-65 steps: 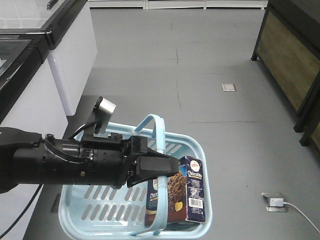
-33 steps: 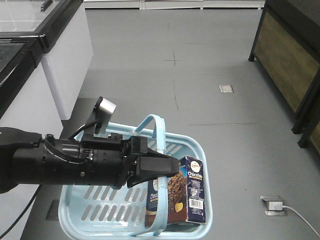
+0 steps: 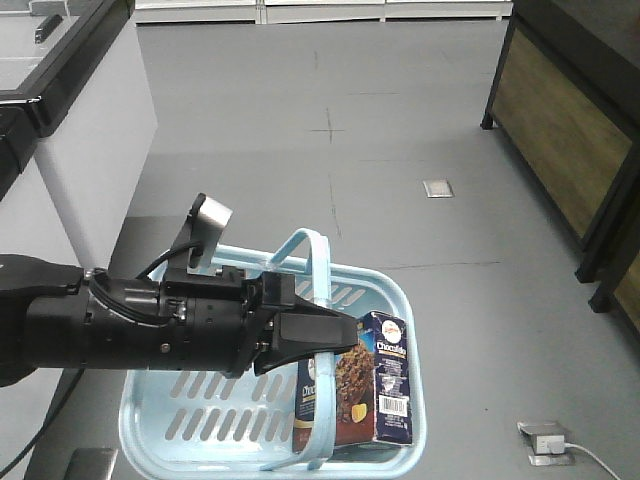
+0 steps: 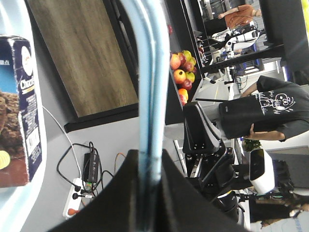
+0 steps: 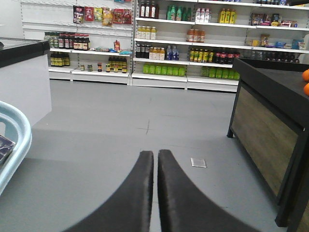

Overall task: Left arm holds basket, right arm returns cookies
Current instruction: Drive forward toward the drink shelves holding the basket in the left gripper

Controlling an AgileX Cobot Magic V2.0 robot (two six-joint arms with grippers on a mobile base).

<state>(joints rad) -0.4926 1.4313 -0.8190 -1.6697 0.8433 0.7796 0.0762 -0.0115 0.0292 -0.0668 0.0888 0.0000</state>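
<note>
left tool clamps basket handle, lower centre; cookies upright inside, lower right; right tool clenched, empty.

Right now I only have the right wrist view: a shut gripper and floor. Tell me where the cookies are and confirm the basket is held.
Observer: The cookies stand upright inside the basket, at the end toward the picture's right in the front view.
Operator: Report the left gripper.
Observer: It is shut on the basket's handle; the left wrist view shows the handle running through its grip.
Operator: Say whether my right gripper shows in the front view.
Observer: It does not; only the left arm appears there.
</note>
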